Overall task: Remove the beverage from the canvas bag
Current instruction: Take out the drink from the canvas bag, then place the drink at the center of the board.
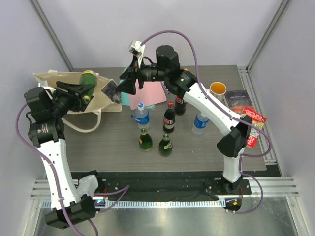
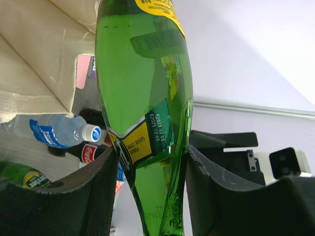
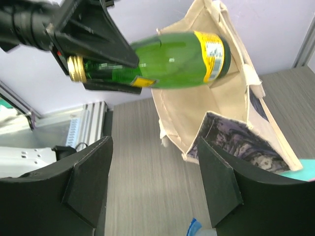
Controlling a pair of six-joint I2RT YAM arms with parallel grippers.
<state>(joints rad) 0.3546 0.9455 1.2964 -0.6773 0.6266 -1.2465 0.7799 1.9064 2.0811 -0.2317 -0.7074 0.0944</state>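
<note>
At ten o'clock on the tabletop [image 1: 206,152], the canvas bag [image 1: 106,101] lies slumped with its mouth open. The right pincer [image 3: 152,187], spread with nothing between its fingers, hovers beside the bag's printed side, toward twelve o'clock. The left pincer [image 2: 147,191] pinches the neck of a green bottle [image 2: 142,73], whose base hangs at the bag's mouth. Six other bottles [image 1: 169,118] stand near the centre.

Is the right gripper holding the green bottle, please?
No, the left gripper clamps the green bottle by its neck; the right gripper is open.
</note>
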